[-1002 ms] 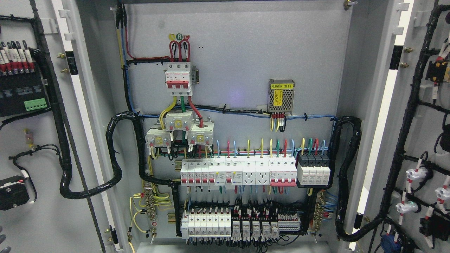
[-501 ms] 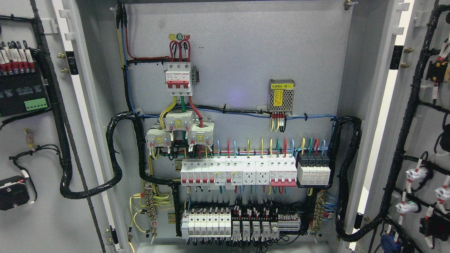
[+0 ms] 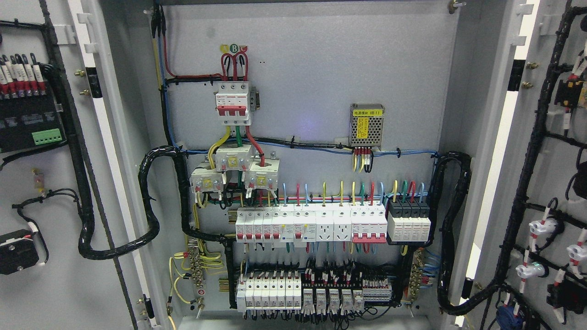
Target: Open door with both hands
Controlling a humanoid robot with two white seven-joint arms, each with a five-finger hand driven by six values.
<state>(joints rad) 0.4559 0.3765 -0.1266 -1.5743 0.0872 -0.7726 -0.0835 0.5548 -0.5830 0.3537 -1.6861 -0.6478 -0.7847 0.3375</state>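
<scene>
Neither hand shows anywhere in the head view, so whether the fingers are apart or together cannot be told. The cabinet stands wide open: the left door [image 3: 55, 192] is swung out to the left edge, its inner face carrying a black block with a green plug strip [image 3: 46, 135] and a thick black cable bundle [image 3: 114, 247] that loops across the hinge gap into the box. The right door [image 3: 545, 183] is swung out to the right edge, with black wiring and small white fittings on its inner face. Between them the grey back panel [image 3: 321, 68] is in full view, bearing a red and white main switch [image 3: 234, 103] near the top, a small metal box with a yellow label [image 3: 367, 124] to its right, a row of white breakers [image 3: 312, 224] across the middle and a second row of breakers [image 3: 270, 291] just below
</scene>
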